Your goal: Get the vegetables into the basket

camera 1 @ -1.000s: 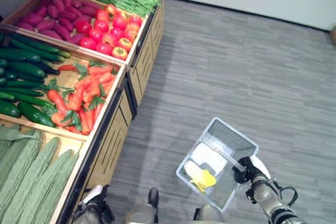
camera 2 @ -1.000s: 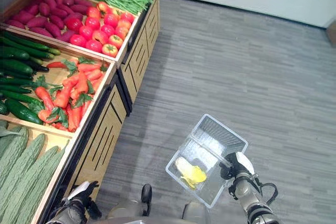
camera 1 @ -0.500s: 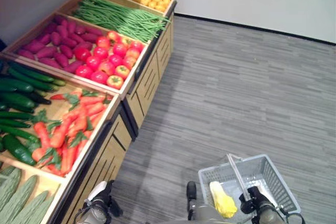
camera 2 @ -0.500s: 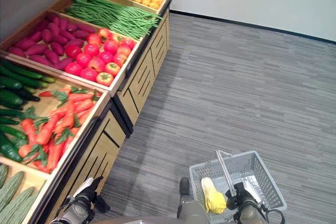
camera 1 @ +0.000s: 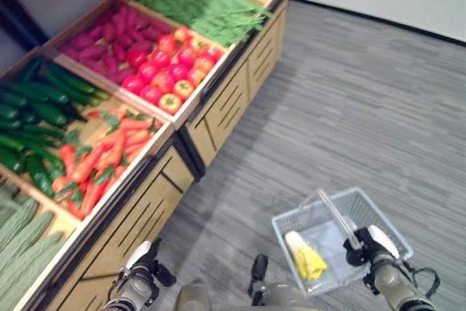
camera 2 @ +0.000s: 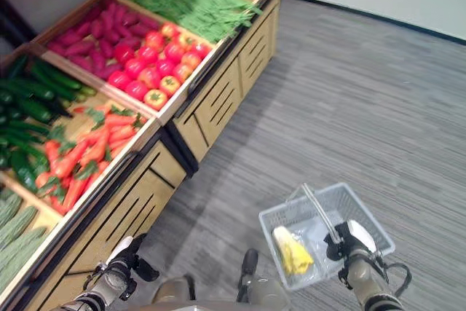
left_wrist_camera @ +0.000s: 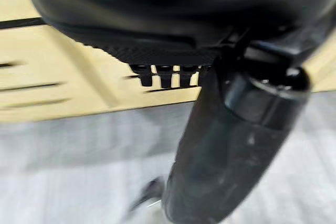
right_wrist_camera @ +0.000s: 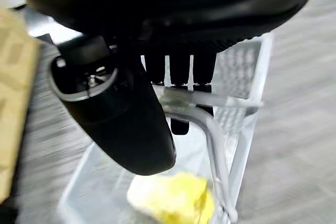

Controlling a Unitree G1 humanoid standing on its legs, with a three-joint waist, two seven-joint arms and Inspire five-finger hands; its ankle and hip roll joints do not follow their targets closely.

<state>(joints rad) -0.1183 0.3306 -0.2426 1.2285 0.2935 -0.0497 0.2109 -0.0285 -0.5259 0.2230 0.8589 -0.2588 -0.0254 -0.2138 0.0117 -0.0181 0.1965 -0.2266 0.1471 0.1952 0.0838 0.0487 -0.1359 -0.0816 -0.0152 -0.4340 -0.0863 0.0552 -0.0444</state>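
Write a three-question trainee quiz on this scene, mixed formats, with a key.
1. True or false: the basket holds a yellow vegetable.
2. Which hand carries the basket by its handle? A) right hand B) left hand
3. Fill in: on the wooden stand, the tomatoes lie in the bin between the carrots and the green ____.

Key: 1 true; 2 A; 3 beans.
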